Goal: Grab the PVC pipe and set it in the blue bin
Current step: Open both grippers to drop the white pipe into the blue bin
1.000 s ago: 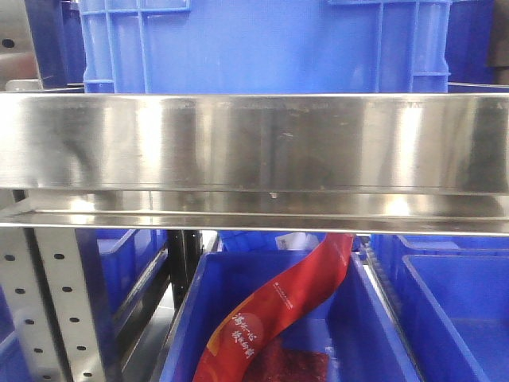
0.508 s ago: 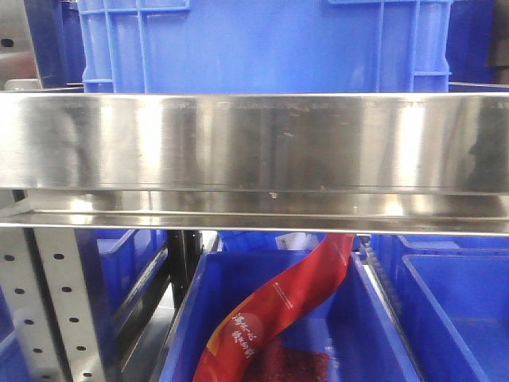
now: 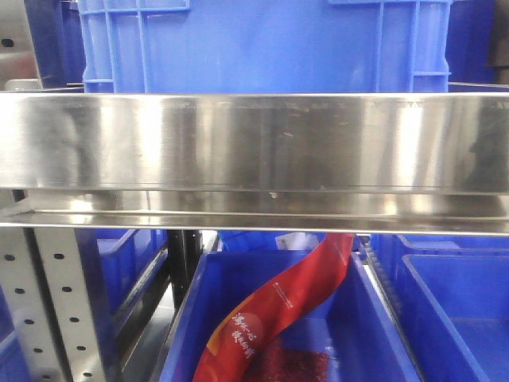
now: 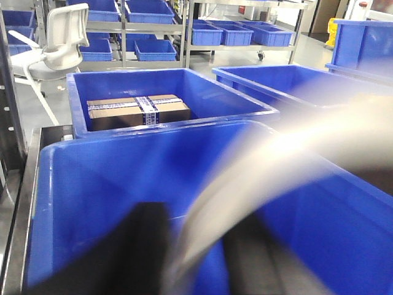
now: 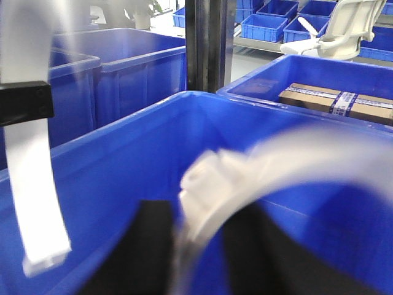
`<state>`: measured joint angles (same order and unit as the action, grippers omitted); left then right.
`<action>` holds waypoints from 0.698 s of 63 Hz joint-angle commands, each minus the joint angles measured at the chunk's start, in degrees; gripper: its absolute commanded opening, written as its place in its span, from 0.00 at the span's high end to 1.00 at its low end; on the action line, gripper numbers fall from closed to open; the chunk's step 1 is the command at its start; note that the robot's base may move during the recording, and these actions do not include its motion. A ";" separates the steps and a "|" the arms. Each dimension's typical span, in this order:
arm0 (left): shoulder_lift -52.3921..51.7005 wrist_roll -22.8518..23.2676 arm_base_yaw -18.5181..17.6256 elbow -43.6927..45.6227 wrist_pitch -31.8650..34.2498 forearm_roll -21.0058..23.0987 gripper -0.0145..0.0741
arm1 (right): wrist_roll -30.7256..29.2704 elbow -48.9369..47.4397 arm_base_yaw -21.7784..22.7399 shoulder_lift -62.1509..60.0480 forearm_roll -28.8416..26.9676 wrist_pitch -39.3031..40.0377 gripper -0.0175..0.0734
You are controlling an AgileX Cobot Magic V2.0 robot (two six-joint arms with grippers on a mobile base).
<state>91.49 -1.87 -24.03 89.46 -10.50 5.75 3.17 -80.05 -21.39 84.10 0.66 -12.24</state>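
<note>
In the right wrist view the right hand (image 5: pixel 196 258) shows as two dark fingers (image 5: pixel 150 246) at the bottom edge, pinching the PVC pipe (image 5: pixel 288 160) between them. The pipe is white and badly blurred. It rises from the fingers, passes a thicker blocky fitting (image 5: pixel 209 178) and arcs off to the right. It hangs over the open blue bin (image 5: pixel 123 160), above the bin's inside and not touching its wall or floor.

At the left of the same view a white strip (image 5: pixel 37 184) curves downward, and a black block (image 5: pixel 24 103) is clamped across it. Its lower end hangs free in front of the bin wall.

In the left wrist view the left hand (image 4: pixel 190 258) is likewise two dark fingers (image 4: pixel 138 246), pressed onto a white pipe (image 4: pixel 276 160) that sweeps up and to the right over the same kind of blue bin (image 4: pixel 80 184). The blur is heavy, so whether this is the strip seen from the right wrist cannot be told.

Behind that bin a second bin (image 4: pixel 77 98) holds a taped cardboard box (image 4: pixel 138 110), and a white chair (image 4: pixel 58 37) stands at the far left.

The front view shows neither hand: a steel shelf rail (image 3: pixel 254 143) runs across, with a blue crate (image 3: pixel 262 44) above it, and below it a red bag (image 3: pixel 278 306) leans in a lower bin (image 3: pixel 187 318)
</note>
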 commanded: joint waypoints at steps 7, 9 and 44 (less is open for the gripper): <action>-0.22 -0.01 0.10 0.68 -0.13 0.03 0.41 | -0.30 -0.60 0.02 -0.16 0.00 1.60 0.46; -0.22 -0.01 0.10 0.68 -0.45 0.03 0.40 | -0.30 -0.60 0.02 -0.16 0.00 1.60 0.47; -3.72 -0.01 -0.28 0.68 -3.81 0.03 0.86 | -0.30 -0.60 0.02 -2.71 0.00 -0.15 0.94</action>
<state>88.80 -1.87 -24.03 89.58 -14.83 5.61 3.03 -80.13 -21.39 82.01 0.66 -13.26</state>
